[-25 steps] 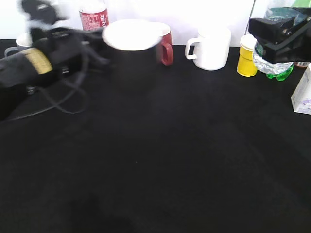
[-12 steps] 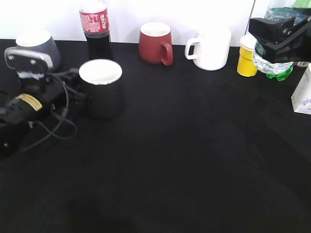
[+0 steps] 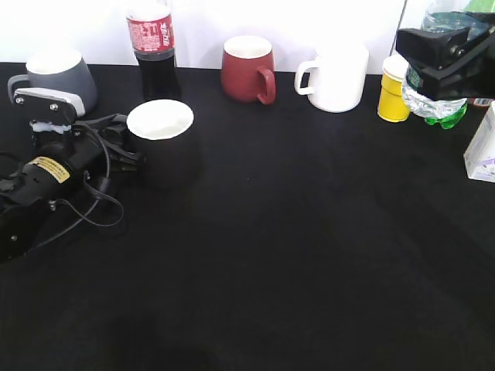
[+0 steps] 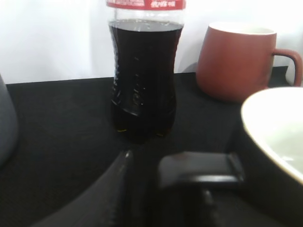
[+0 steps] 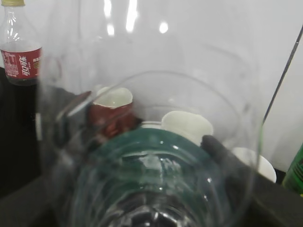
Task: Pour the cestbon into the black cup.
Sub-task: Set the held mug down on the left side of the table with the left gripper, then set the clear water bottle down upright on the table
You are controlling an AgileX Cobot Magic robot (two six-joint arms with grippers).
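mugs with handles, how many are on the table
4. The grey mug back left, the black cup beside the left gripper, the dark red mug back centre, the white mug to its right. Others may be hidden behind the right arm.

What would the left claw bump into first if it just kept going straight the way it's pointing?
Probably the black cup: the left gripper sits right against its side, at the handle. In the left wrist view the cola bottle stands beyond, though depth there is hard to judge.
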